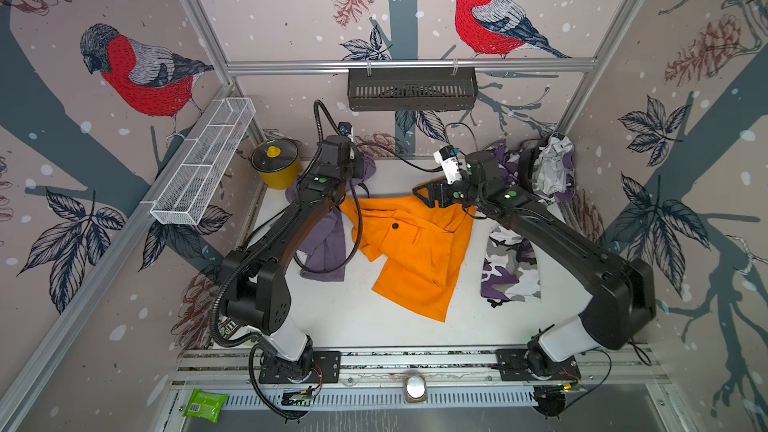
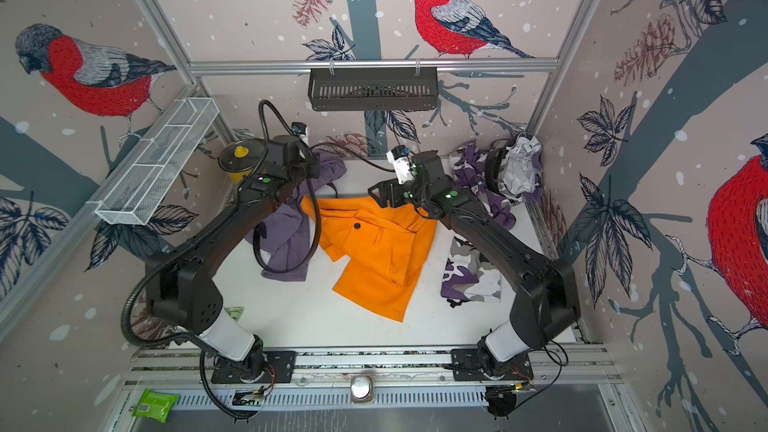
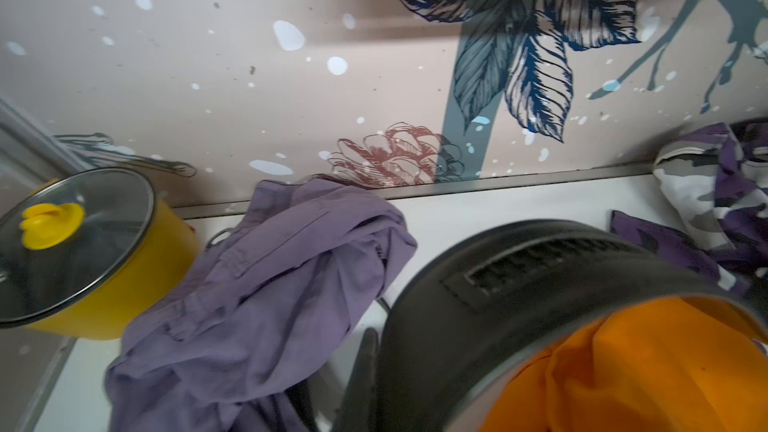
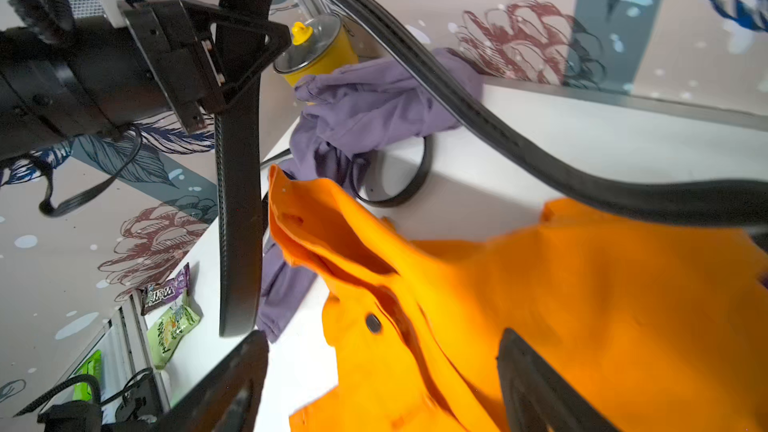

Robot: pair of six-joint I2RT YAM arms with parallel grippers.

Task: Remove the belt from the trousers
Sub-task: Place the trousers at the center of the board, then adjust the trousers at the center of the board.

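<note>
The orange trousers (image 1: 415,251) (image 2: 374,255) lie spread in the middle of the white table (image 1: 357,317). The black belt (image 4: 237,201) is clamped in my left gripper (image 4: 232,56), which is shut on it above the trousers' far left corner. One length hangs toward the front in both top views (image 1: 360,222) (image 2: 318,222); the other arcs across to the right. In the left wrist view the belt (image 3: 498,284) fills the foreground beside my left gripper (image 3: 374,367). My right gripper (image 1: 419,193) (image 2: 374,195) (image 4: 382,388) stands open just above the trousers (image 4: 582,305), holding nothing.
A yellow pot (image 1: 276,164) with a glass lid stands at the back left beside a purple-grey garment (image 1: 324,243). A camouflage garment (image 1: 511,268) lies under my right arm. A dark basket of clothes (image 1: 548,168) fills the back right corner. Snack packets (image 4: 170,313) lie by the left edge.
</note>
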